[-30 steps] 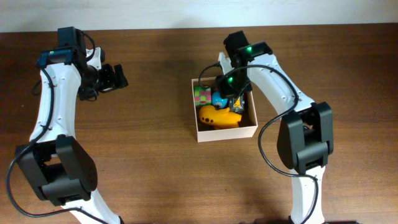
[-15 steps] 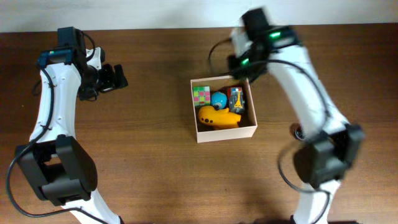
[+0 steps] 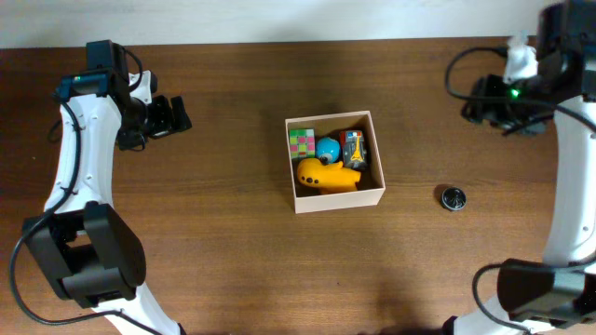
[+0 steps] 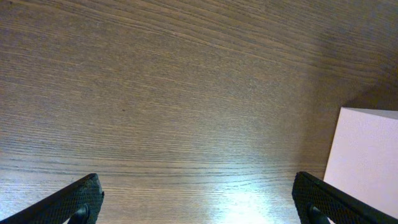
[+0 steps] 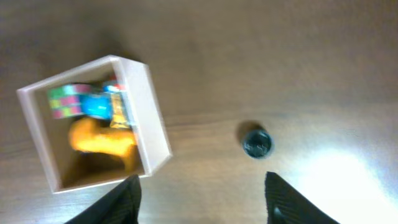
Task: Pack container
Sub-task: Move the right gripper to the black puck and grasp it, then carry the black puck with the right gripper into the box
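The container is a square cream-walled box at the table's middle. Inside lie a yellow toy, a blue ball, a pink-and-green cube and a small multicoloured toy. My right gripper hovers high at the far right, open and empty; its wrist view shows the container lower left and a small dark round object between its fingers' line of sight. My left gripper stands wide open at the far left, over bare wood, with a corner of the container at the right edge.
A small dark round object lies on the table right of the container. The wooden table's back edge meets a white wall behind both arms.
My right gripper has opened, lifted out of the container and swung far to the right and back. The small multicoloured toy stays in the container. The left arm has not moved.
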Controlling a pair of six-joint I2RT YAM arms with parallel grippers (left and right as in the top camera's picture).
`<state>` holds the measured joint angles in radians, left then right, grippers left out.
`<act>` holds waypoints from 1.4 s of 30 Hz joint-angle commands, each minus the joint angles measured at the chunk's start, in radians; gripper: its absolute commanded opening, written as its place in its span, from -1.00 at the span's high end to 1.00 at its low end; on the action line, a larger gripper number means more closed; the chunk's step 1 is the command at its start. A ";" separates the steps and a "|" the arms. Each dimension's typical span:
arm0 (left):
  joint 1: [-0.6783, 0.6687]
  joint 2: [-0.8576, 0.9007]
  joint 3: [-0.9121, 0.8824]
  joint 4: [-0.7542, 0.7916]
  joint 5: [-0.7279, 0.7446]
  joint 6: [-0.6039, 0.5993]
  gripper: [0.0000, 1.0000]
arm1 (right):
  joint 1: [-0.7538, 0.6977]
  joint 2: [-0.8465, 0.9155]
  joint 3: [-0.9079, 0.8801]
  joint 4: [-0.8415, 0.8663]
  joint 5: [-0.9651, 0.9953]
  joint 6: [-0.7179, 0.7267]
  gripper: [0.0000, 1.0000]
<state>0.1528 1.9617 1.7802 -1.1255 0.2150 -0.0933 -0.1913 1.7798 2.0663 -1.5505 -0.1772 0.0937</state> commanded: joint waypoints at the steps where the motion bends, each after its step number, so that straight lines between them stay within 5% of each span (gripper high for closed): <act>1: 0.001 -0.015 0.021 -0.002 -0.003 0.020 -0.98 | -0.037 0.017 -0.101 0.007 0.002 0.019 -0.25; 9: 0.001 -0.015 0.021 -0.002 -0.003 0.020 -0.98 | -0.040 0.017 -0.443 0.169 0.051 0.150 -0.68; 21: 0.001 -0.015 0.021 -0.002 -0.003 0.020 -0.98 | -0.038 0.024 -0.829 0.588 0.126 0.230 -0.75; 30: 0.001 -0.015 0.021 -0.002 -0.003 0.020 -0.98 | -0.039 0.079 -0.925 0.716 0.107 0.230 -0.70; 37: 0.001 -0.015 0.021 -0.002 -0.003 0.020 -0.98 | -0.039 0.096 -0.934 0.740 0.109 0.230 -0.28; 42: 0.001 -0.015 0.021 -0.002 -0.003 0.020 -0.98 | -0.039 0.096 -0.956 0.763 0.111 0.230 -0.15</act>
<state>0.1528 1.9617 1.7802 -1.1255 0.2115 -0.0933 -0.2321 1.8668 1.1294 -0.7948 -0.0708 0.3164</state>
